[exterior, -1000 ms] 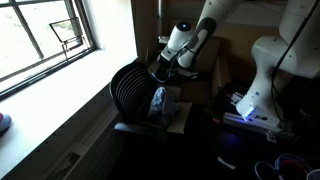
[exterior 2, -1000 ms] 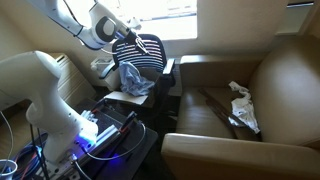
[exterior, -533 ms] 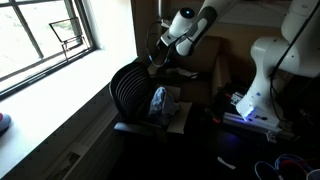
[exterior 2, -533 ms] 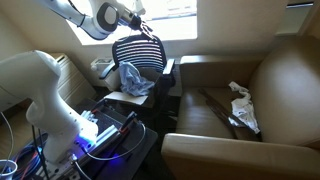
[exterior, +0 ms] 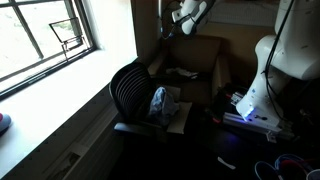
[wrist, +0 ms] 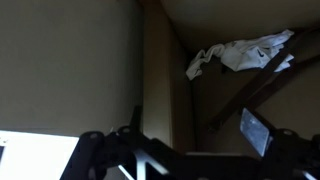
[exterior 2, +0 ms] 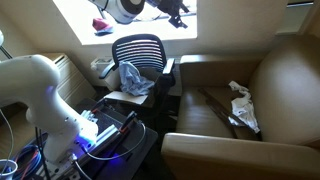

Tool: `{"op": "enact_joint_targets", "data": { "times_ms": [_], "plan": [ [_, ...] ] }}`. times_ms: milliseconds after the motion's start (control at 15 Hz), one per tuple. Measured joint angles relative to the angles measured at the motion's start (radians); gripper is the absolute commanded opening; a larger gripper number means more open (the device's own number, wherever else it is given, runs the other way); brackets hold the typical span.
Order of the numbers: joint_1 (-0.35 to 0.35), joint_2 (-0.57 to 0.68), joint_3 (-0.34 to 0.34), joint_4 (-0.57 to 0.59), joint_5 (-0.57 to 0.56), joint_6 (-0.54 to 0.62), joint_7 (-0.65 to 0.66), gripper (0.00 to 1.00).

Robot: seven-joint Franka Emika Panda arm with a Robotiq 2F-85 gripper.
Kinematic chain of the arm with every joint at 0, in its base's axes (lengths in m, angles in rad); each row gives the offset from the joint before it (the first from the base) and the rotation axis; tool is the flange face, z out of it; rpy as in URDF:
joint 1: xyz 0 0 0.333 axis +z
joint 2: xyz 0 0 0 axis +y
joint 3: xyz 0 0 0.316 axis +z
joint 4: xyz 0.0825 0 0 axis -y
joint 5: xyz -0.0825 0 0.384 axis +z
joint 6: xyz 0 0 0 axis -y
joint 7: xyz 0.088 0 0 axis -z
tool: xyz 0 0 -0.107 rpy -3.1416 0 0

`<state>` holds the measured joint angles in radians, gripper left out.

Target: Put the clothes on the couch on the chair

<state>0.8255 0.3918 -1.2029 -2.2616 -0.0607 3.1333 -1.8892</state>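
My gripper [exterior 2: 178,12] is hanging wide open and empty, and it has risen from the chair [exterior 2: 140,50] back to up by the window [exterior 2: 120,12]. A pale blue garment [exterior 2: 132,78] is lying on the chair seat, and a whitish garment [exterior 2: 241,105] is lying on the couch [exterior 2: 285,70]. The white arm base [exterior 2: 45,95] is standing just beside the chair.

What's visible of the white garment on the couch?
The white garment is small, pale, soft-looking cloth, crumpled into an uneven bunch with folds and a loose end sticking out. It lies on the couch seat, toward the back cushion. A dark strip lies alongside it and seems to run over it. Nothing holds it.
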Motion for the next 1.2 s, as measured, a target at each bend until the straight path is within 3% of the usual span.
{"op": "enact_joint_targets", "data": {
  "times_ms": [267, 400, 600, 667, 733, 933, 1133, 1200],
  "plan": [
    [-0.299, 0.014, 0.233, 0.077, 0.119, -0.122, -0.001, 1.0],
    [-0.337, 0.036, 0.274, 0.089, 0.137, -0.128, 0.001, 1.0],
    [-0.33, 0.034, 0.275, 0.082, 0.13, -0.091, -0.004, 1.0],
    [-0.352, 0.032, 0.29, 0.089, 0.062, -0.095, 0.004, 1.0],
    [-0.409, 0.033, 0.345, 0.11, 0.045, -0.136, -0.015, 1.0],
    [-0.626, 0.075, 0.524, 0.23, 0.148, -0.359, -0.171, 1.0],
    [-0.807, 0.18, 0.613, 0.394, 0.234, -0.6, -0.265, 1.0],
    [-0.868, 0.221, 0.644, 0.452, 0.208, -0.67, -0.25, 1.0]
  ]
}}
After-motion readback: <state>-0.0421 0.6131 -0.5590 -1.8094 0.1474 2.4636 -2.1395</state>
